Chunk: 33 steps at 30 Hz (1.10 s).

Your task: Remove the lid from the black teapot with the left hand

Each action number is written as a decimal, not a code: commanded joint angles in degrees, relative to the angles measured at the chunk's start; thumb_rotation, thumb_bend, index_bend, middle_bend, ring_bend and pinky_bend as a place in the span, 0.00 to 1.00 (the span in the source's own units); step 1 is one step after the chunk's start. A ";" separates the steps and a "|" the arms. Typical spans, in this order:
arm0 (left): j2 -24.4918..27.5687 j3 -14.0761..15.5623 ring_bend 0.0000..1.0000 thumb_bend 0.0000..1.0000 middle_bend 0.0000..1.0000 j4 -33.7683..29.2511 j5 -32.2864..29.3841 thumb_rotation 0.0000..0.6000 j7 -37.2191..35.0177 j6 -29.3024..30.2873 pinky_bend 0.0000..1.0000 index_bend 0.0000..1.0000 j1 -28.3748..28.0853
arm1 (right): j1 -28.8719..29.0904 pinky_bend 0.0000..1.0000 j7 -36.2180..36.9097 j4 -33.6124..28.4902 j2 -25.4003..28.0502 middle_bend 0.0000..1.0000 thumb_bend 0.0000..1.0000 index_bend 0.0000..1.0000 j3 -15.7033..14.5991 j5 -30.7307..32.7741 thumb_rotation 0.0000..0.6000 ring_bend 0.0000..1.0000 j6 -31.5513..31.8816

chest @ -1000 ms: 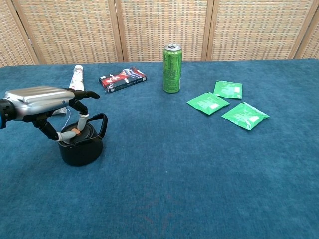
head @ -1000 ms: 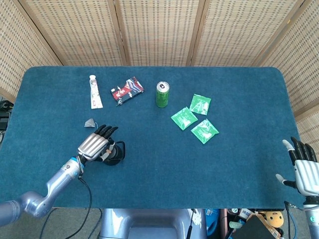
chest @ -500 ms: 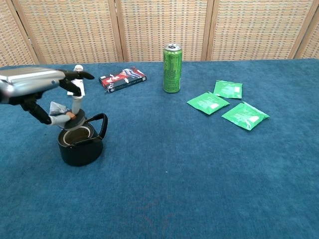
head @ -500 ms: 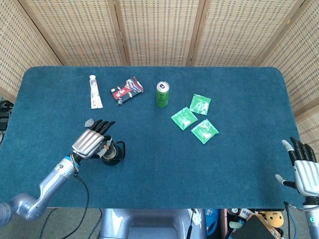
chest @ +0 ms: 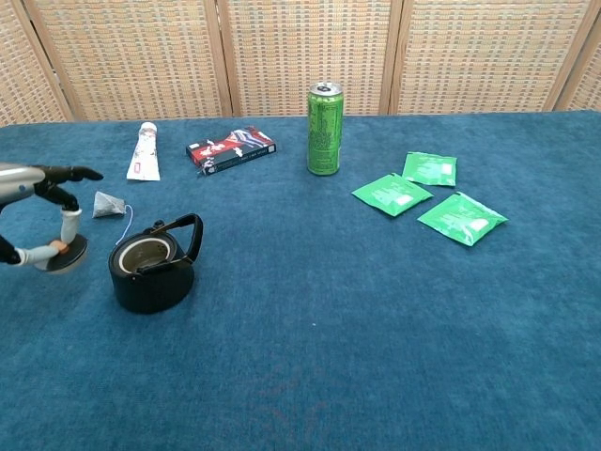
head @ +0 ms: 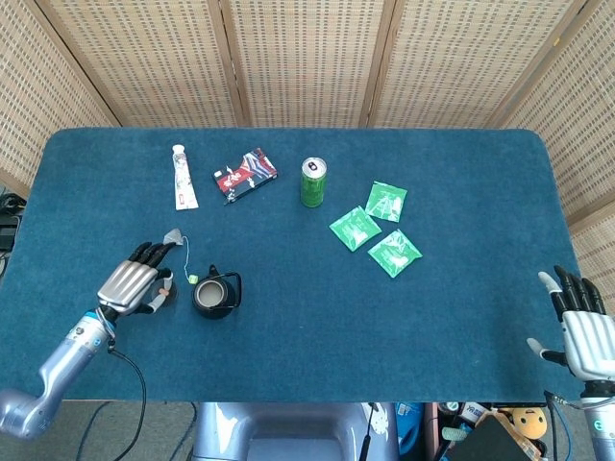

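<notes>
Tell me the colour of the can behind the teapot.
Green; the can shows best in the chest view.

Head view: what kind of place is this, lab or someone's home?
Probably a staged lab or data-collection setup. A blue-carpeted table sits boxed in by woven screens, and unrelated props are laid out on it: a black teapot, a green can and green sachets.
</notes>
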 commanded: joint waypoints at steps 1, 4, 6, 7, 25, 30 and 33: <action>-2.01 0.87 0.00 0.44 0.00 2.80 0.95 1.00 -1.86 -0.40 0.00 0.59 0.73 | 0.03 0.00 0.02 0.00 0.01 0.00 0.00 0.00 0.04 0.11 1.00 0.00 -0.08; -2.70 0.76 0.00 0.44 0.00 3.74 1.03 1.00 -1.97 -0.42 0.00 0.57 0.81 | 0.03 0.00 0.14 0.04 0.05 0.00 0.00 0.00 0.10 0.28 1.00 0.00 -0.14; -2.69 0.61 0.00 0.44 0.00 3.53 0.77 1.00 -1.94 -0.55 0.00 0.44 0.91 | 0.02 0.00 0.26 0.09 0.10 0.00 0.00 0.00 0.11 0.32 1.00 0.00 -0.17; -2.59 0.54 0.00 0.43 0.00 3.31 0.71 1.00 -2.04 -0.55 0.00 0.30 0.94 | 0.02 0.00 0.30 0.09 0.11 0.00 0.00 0.00 0.11 0.33 1.00 0.00 -0.18; 11.81 -1.17 0.00 0.26 0.00 -13.52 0.04 1.00 -0.65 24.20 0.00 0.00 15.34 | -0.23 0.00 0.39 -0.54 0.36 0.00 0.00 0.00 -0.16 -0.62 1.00 0.00 0.60; 10.82 -0.09 0.00 0.26 0.00 -13.08 -0.50 1.00 -0.58 26.00 0.00 0.00 18.35 | -0.26 0.00 0.20 -0.52 0.27 0.00 0.00 0.00 -0.24 -0.62 1.00 0.00 0.57; 10.82 0.27 0.00 0.26 0.00 -12.50 0.11 1.00 -1.41 25.52 0.00 0.00 18.84 | -0.24 0.00 0.13 -0.49 0.23 0.00 0.00 0.00 -0.22 -0.56 1.00 0.00 0.52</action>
